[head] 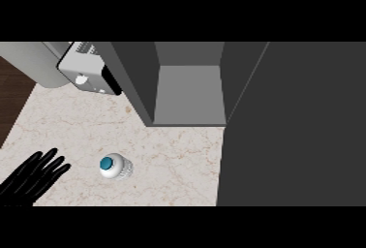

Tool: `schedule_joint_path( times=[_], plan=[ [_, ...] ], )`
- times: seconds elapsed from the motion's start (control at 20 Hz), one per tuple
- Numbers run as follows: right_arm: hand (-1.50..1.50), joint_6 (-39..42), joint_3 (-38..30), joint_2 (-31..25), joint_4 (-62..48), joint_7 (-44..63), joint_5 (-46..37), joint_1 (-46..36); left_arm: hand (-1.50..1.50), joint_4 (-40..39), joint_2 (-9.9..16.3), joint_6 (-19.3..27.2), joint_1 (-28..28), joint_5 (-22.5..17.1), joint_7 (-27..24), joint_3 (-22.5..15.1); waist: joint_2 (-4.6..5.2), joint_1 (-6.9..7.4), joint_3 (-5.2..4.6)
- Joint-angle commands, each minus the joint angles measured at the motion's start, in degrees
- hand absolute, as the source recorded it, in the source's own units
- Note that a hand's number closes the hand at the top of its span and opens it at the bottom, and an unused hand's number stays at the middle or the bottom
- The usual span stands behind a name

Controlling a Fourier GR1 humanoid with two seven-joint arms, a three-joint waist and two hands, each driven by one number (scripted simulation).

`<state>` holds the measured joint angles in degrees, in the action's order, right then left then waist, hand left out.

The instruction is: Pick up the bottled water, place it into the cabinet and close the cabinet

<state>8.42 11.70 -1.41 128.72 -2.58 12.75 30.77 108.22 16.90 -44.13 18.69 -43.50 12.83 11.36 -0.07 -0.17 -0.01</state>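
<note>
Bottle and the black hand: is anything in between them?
No. In the head view, only bare counter lies between the left hand and the bottled water.

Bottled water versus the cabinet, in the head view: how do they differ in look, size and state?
The bottled water is small, white and round with a teal cap, seen from above; the cabinet is large, grey and boxy. The bottled water stands on the marble counter, apart from the cabinet, whose door is open with nothing visible on its shelf. The left robot hand rests open near the bottled water, far from the cabinet. Neither is touched.
</note>
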Motion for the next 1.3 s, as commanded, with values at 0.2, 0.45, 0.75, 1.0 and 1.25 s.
schedule_joint_path(
  times=[0.2, 0.45, 0.75, 1.0, 1.25],
  plan=[
    [-1.50, 2.6, 2.9, 0.2, -2.2, -7.9, -2.6, 6.2, -1.50, -11.6, -2.3, -4.8, -7.2, 10.5, -4.4, 2.8, -0.03, -0.36, 0.01],
    [-1.50, 2.3, 5.1, 0.4, -1.3, -8.2, -3.5, 8.0, -1.50, -16.1, -6.1, -6.9, -9.4, 21.1, -11.0, 4.0, -0.04, -0.32, -0.02],
    [-1.50, 3.2, 1.4, -1.8, -2.9, -8.3, -0.9, 6.0, -1.50, -27.4, -5.7, -8.5, -15.9, 30.1, -19.3, 5.4, 0.04, -0.26, -0.02],
    [-1.50, 0.7, 4.5, -1.1, 1.0, -3.5, -1.8, 4.2, -1.50, -35.2, -5.3, -7.2, -20.2, 35.8, -23.1, 3.5, 0.08, -0.22, -0.03],
    [-1.50, 0.7, 6.9, -0.6, 1.6, -6.6, -2.9, 8.4, -1.50, -49.6, -5.0, -4.4, -24.8, 42.5, -32.0, 3.5, 0.11, -0.57, -0.05]
  ],
)
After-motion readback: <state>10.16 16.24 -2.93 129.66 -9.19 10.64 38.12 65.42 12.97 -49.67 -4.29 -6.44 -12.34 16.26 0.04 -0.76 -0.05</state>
